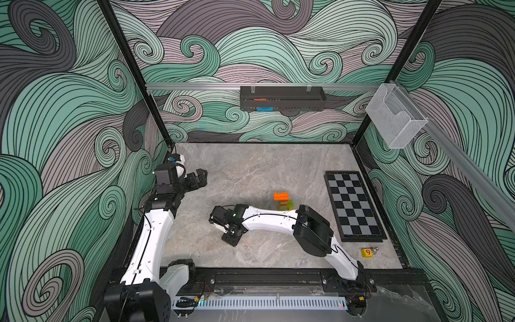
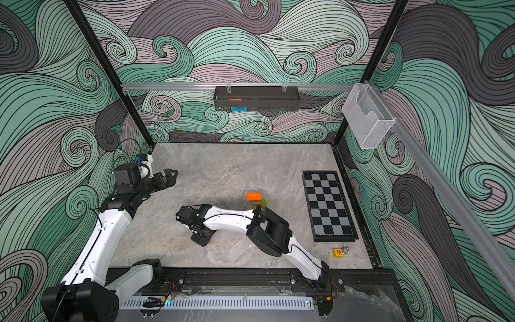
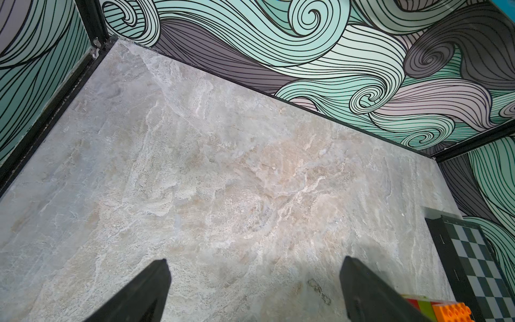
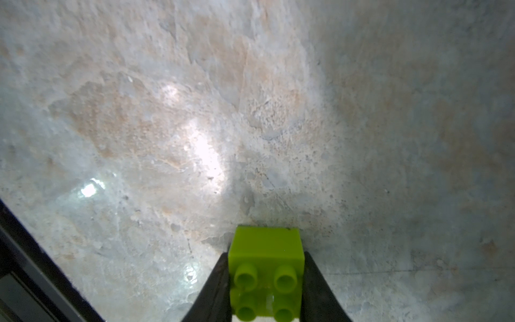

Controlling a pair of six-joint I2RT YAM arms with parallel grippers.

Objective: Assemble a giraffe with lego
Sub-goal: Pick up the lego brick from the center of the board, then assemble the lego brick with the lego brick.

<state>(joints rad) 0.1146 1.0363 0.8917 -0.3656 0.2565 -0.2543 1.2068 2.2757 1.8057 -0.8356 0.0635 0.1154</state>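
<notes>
The giraffe looks mostly built, its legs partly hidden. The right gripper clamps a lime brick; the left gripper gapes empty.

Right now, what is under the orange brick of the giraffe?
Under the orange brick a red and green banded neck shows, with the lime green body beside it. The right arm covers everything lower, so legs cannot be seen.
</notes>
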